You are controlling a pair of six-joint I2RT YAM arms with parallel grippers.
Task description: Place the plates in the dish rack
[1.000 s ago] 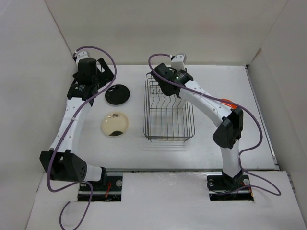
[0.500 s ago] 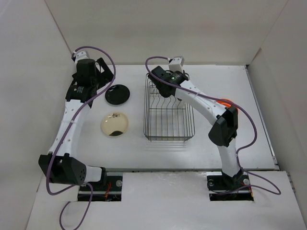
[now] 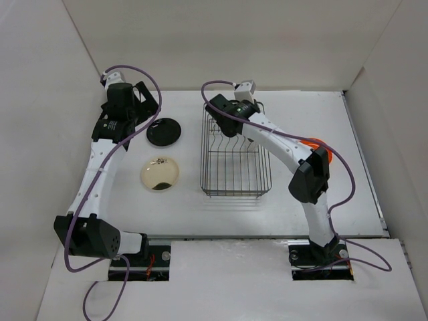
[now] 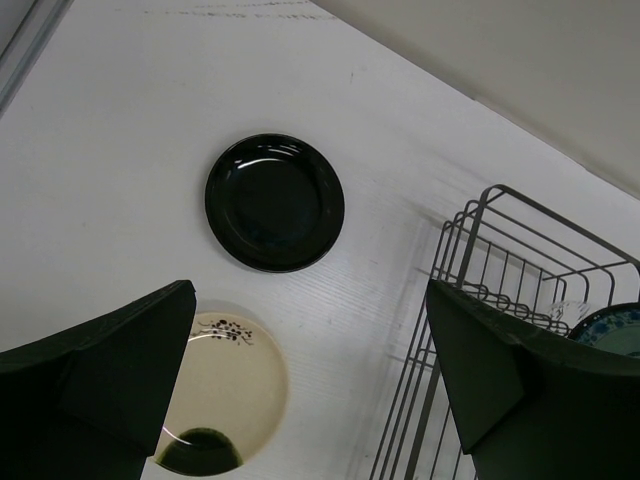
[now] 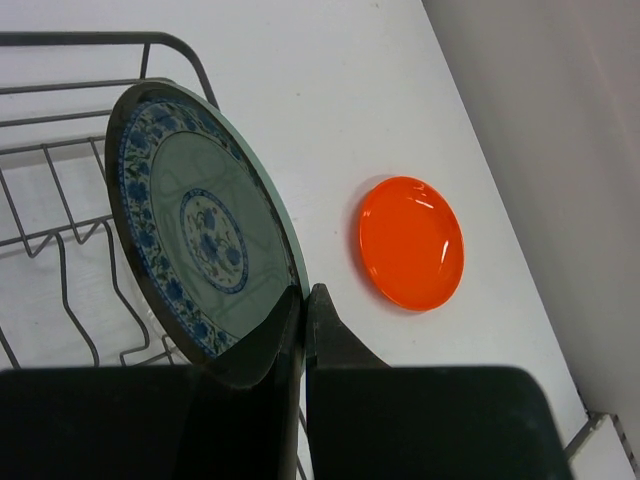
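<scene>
My right gripper is shut on the rim of the teal-grey patterned plate and holds it upright over the far end of the dish rack; it also shows in the top view. The orange plate lies flat on the table right of the rack, partly behind my right arm in the top view. My left gripper is open and empty, high above the black plate and the cream-tan plate. I cannot make out the clear glass plate.
White walls close the table at the back and on both sides. The black plate and the cream-tan plate lie left of the rack. The rack's wire rim and divider prongs are just beside the held plate.
My right gripper has moved down a little over the rack's far end with the patterned plate. More of the orange plate now shows. My left arm has barely moved.
</scene>
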